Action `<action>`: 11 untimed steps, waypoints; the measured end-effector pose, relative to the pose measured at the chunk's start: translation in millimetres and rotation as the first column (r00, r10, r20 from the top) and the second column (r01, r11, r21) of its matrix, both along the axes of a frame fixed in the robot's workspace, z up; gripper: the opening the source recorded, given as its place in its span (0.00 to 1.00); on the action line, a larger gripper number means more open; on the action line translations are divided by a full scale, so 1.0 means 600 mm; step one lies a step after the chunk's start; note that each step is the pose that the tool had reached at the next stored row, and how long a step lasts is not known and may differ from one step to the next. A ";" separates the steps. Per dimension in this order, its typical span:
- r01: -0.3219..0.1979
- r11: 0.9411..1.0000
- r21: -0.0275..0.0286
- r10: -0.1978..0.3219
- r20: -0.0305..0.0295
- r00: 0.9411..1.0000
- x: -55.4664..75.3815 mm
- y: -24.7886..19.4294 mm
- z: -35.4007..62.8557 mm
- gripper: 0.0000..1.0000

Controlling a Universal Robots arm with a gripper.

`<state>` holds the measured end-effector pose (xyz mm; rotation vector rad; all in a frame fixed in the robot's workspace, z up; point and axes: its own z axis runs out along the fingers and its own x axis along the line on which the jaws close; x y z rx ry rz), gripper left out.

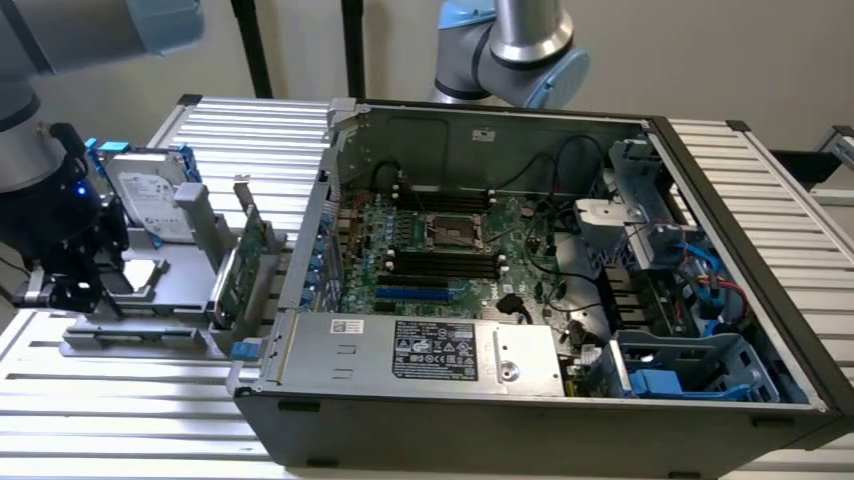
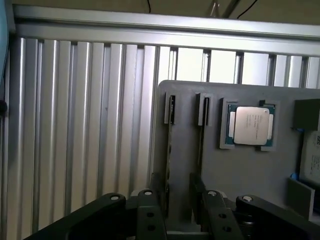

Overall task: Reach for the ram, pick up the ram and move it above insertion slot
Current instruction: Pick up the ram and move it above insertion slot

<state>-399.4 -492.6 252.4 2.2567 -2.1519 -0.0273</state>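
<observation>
- A ribbed aluminium counter (image 1: 747, 180) carries an open computer case (image 1: 534, 420), its motherboard (image 1: 454, 240) bare to the camera.
- Toward the exterior view's left, beside the case, stands a grey holder (image 2: 240, 175). A silver hard drive (image 1: 150, 200) and a green expansion card (image 1: 240, 275) stand upright in it.
- The arm (image 1: 27, 150) hangs over that holder's outer end.
- In the wrist view the gripper (image 2: 178, 192) is spread, nothing between its black fingers (image 2: 150, 215), and it is low over the holder.
- The ram (image 2: 169, 150) stands on edge in a holder slot, just inside one finger; I cannot tell whether they touch.
- A second stick (image 2: 202, 135) stands in the neighbouring slot, in line with the other finger.
- A processor (image 2: 248, 125) lies flat in its recess just beyond that stick.
</observation>
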 end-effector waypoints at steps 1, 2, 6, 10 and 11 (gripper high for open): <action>0.002 1.000 0.000 -0.002 0.000 1.000 0.000 -0.0005 -0.003 0.36; 0.003 1.000 0.000 -0.003 0.000 1.000 0.000 -0.0010 -0.006 0.36; 0.005 1.000 0.000 -0.005 0.000 1.000 0.000 -0.0029 -0.018 0.36; 0.006 1.000 0.000 -0.006 0.000 1.000 0.000 -0.0048 -0.030 0.36; 0.006 1.000 0.000 -0.006 0.001 1.000 0.000 -0.0053 -0.034 0.36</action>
